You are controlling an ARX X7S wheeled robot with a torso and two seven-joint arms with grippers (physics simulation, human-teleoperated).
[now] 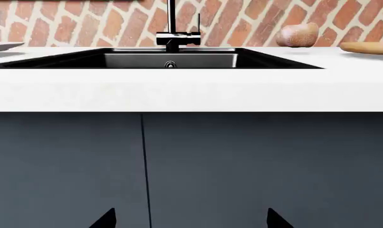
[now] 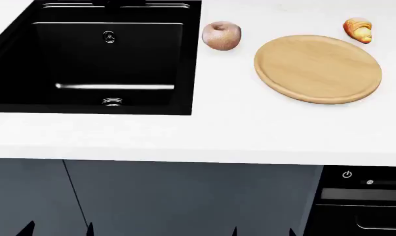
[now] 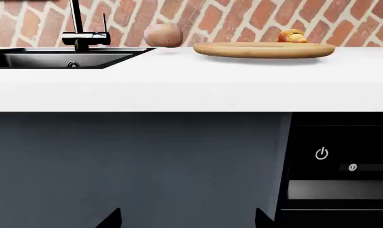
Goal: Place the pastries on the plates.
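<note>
One golden croissant (image 2: 358, 30) lies on the white counter behind the tan wooden plate (image 2: 317, 68), at the far right. Both also show in the right wrist view, the croissant (image 3: 292, 36) behind the plate (image 3: 263, 49). The wooden plate's edge (image 1: 368, 47) shows in the left wrist view, and a white plate's rim (image 1: 3, 46) sits left of the sink. My left gripper (image 2: 58, 230) and right gripper (image 2: 262, 232) are open and empty, low in front of the dark cabinet doors, below the counter. Any other pastry is out of view.
A black sink (image 2: 99, 59) with a black tap (image 1: 177, 37) is set in the counter (image 2: 205, 132). An apple (image 2: 221, 35) lies between sink and wooden plate. A brick wall (image 3: 242, 19) backs the counter. An oven panel (image 2: 362, 184) is below at right.
</note>
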